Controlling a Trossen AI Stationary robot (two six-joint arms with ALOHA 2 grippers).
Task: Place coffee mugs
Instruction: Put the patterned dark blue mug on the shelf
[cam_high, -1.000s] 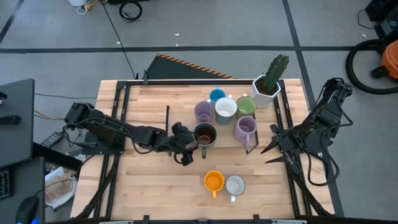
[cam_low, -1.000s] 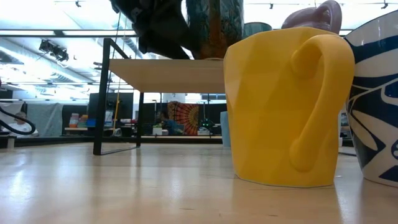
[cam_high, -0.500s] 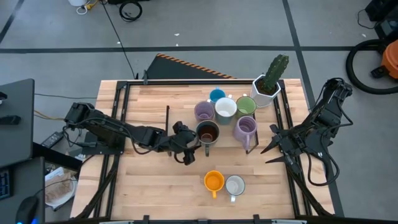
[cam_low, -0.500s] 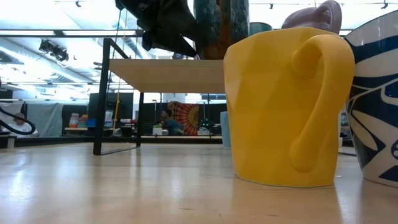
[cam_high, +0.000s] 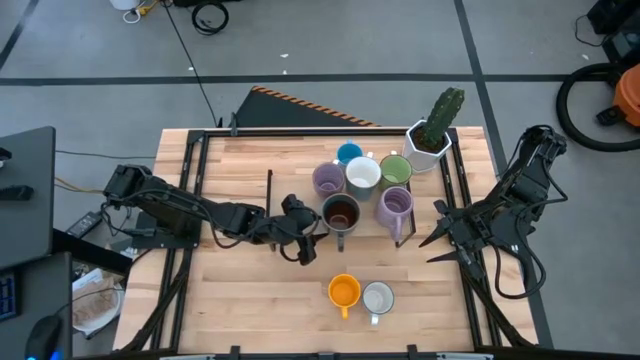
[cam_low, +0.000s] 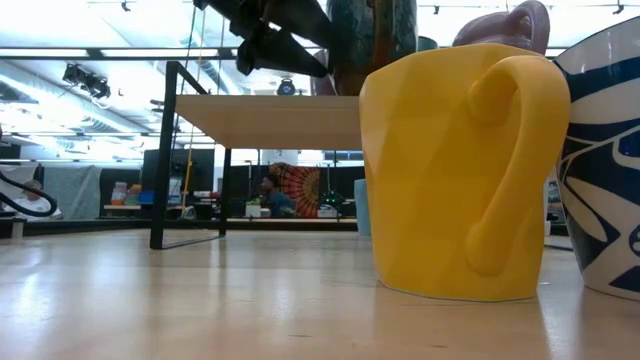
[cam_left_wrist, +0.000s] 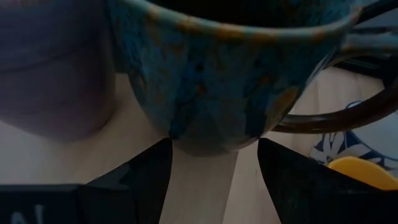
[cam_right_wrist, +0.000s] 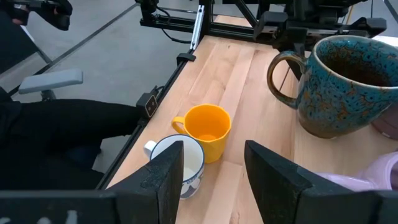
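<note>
Coffee mugs are all glazed ceramic, so I'd guess stiff, a bit heavy for their size, slick on the outside and chippable if they knock together. Nearest the front edge of the table sit the orange mug (cam_high: 343, 292) and the white mug with blue pattern (cam_high: 378, 297), touching side by side. For those the rim wall or the handle looks like the safest place to pinch, since the round body would probably slip.

Mid-table, the left gripper (cam_high: 300, 230) is right up against the dark speckled mug (cam_high: 340, 212). In the left wrist view its fingers (cam_left_wrist: 134, 180) stand spread with the mug's rounded base between them, no contact that I can see, so open and holding nothing. That mug looks raised off the table on a low shelf in the low view, can't be sure.

Further back is the cluster near the far right corner: lavender mug (cam_high: 394, 206), second lavender mug (cam_high: 328, 179), white mug (cam_high: 362, 175), green mug (cam_high: 396, 170), blue mug (cam_high: 349, 153) half hidden, then the cactus pot (cam_high: 428, 142). Handles in there are mostly hard to make out.

Right gripper (cam_high: 440, 236) waits at the right edge, fingers apart, empty
</note>
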